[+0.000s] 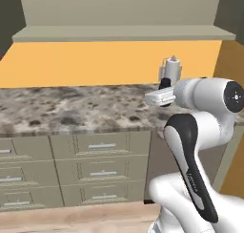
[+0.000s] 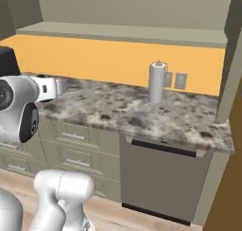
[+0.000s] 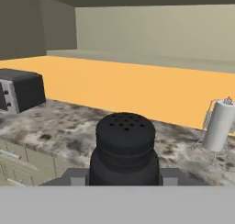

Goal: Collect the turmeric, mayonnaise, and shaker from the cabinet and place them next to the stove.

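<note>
My pincer (image 3: pixel 124 177) is clamped on the small black bottle-shaped shaker (image 3: pixel 125 147), which fills the bottom centre of the hand view. Its body is matt black and ribbed, with stacked rings around its middle. The domed top is a little narrower than the body below it and has a cluster of small round holes. It stands upright between my fingers, whose grey pads (image 3: pixel 75 176) press against its body on either side. I hold the shaker in the air above the speckled brown-and-grey granite surface (image 3: pixel 69 131), touching nothing else.

In the left base view my white arm reaches forward over the surface (image 1: pixel 71 108), and the dark shaker (image 1: pixel 165 83) shows as a small black shape at the hand, above the surface's front right part.

Behind it, toward the back edge on the right, stands the tall steel paper-towel holder with its white roll (image 1: pixel 172 68). It is upright and well apart from the shaker. In the right base view that holder (image 2: pixel 157 82) stands near the orange back wall (image 2: pixel 94 59), just beside 2 grey wall sockets (image 2: pixel 175 80).

At the surface's far left end in the hand view sits a black boxy appliance with a silver front (image 3: pixel 20 90).

The grey-beige wall cabinet with its long open shelf (image 1: pixel 124 34) hangs above the orange wall.
</note>
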You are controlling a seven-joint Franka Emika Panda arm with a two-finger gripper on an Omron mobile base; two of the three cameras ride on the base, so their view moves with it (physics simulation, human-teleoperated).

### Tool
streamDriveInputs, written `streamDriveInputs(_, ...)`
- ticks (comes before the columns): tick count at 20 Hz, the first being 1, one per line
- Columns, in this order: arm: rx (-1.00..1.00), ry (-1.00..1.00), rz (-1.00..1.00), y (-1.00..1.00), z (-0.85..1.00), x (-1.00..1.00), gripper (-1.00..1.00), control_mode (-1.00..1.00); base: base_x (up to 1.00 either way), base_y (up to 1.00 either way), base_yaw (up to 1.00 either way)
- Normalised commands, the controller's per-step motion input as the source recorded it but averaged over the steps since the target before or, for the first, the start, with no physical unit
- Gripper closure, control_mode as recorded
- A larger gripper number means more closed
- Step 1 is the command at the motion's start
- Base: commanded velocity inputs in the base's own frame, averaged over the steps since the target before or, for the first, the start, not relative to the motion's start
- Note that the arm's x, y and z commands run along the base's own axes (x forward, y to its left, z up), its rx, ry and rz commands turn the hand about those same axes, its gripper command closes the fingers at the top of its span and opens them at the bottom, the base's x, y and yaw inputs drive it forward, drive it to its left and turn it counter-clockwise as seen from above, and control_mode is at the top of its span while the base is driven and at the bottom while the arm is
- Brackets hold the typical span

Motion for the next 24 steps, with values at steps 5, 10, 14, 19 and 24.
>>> streamDriveInputs(5,0.0,0.0,0.0,0.0,0.0,0.0,1.0,1.0,-0.52,0.77,0.41)
streamDriveInputs(10,0.0,0.0,0.0,0.0,0.0,0.0,1.0,1.0,-0.4,0.75,0.44)
streamDriveInputs(14,0.0,0.0,0.0,0.0,0.0,0.0,1.0,1.0,-0.27,0.81,0.47)
streamDriveInputs(19,0.0,0.0,0.0,0.0,0.0,0.0,1.0,1.0,-0.12,0.81,0.51)
streamDriveInputs(24,0.0,0.0,0.0,0.0,0.0,0.0,1.0,1.0,0.35,0.52,0.49)
